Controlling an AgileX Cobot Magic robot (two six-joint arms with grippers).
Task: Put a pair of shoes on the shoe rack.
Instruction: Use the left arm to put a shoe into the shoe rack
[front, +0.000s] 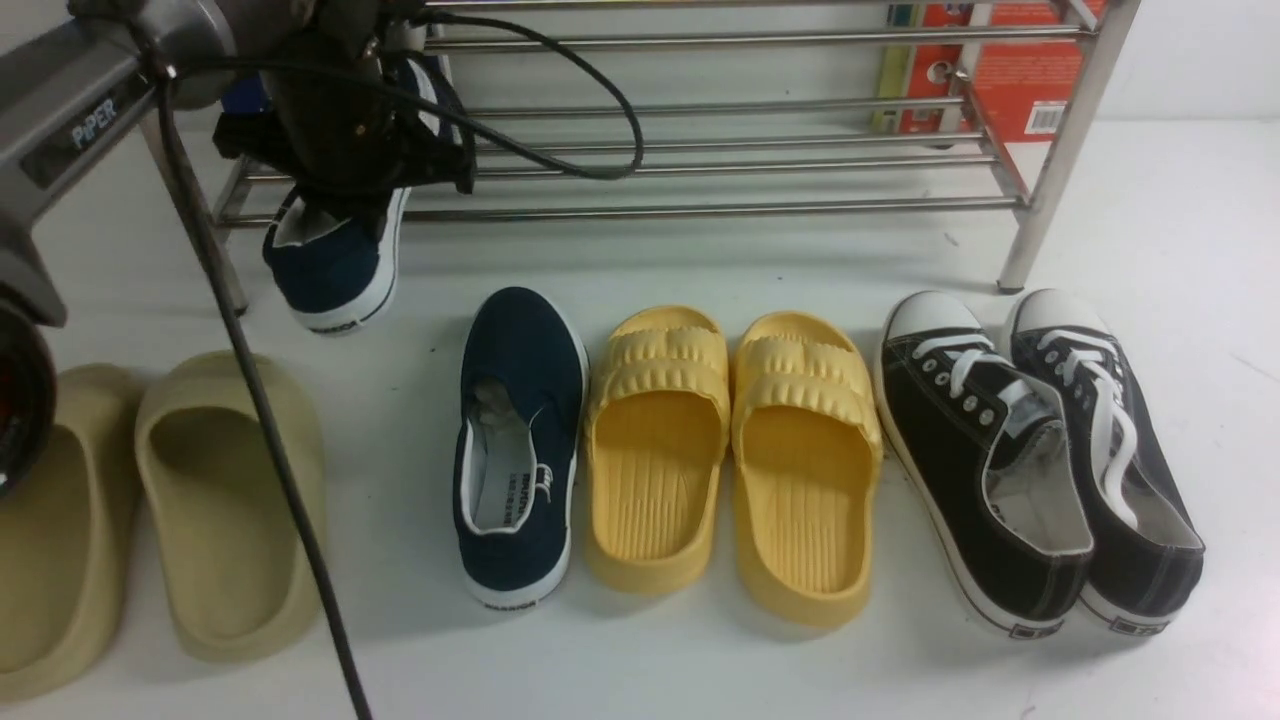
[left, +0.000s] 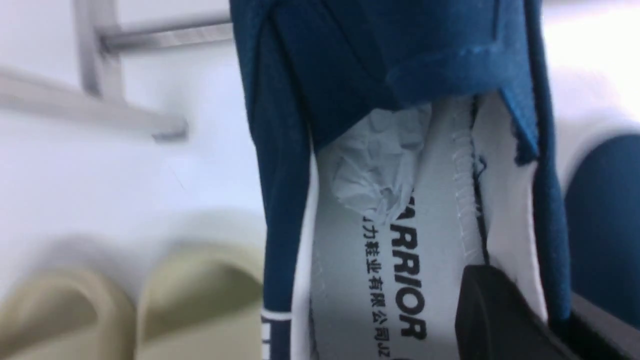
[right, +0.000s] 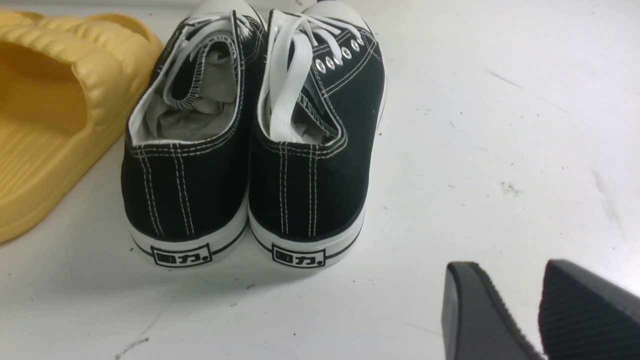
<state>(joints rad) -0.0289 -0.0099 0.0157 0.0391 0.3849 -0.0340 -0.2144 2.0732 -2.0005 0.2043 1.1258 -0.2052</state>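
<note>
My left gripper (front: 345, 165) is shut on one navy slip-on shoe (front: 335, 265) and holds it off the floor, heel down, at the left end of the steel shoe rack (front: 720, 210). In the left wrist view one finger (left: 495, 310) is inside the shoe (left: 350, 75) on its insole. The other finger is outside the side wall. The second navy shoe (front: 520, 440) lies on the floor, toe toward the rack. My right gripper (right: 520, 290) is open and empty, low over the floor on the near side of the black sneakers. It is out of the front view.
Yellow ribbed slides (front: 735, 450) lie right of the floor navy shoe, then black lace-up sneakers (front: 1040, 450). Beige slides (front: 150, 510) lie at the left. A red box (front: 1020, 70) stands behind the rack's right end. My left arm's cable (front: 250, 400) hangs in front.
</note>
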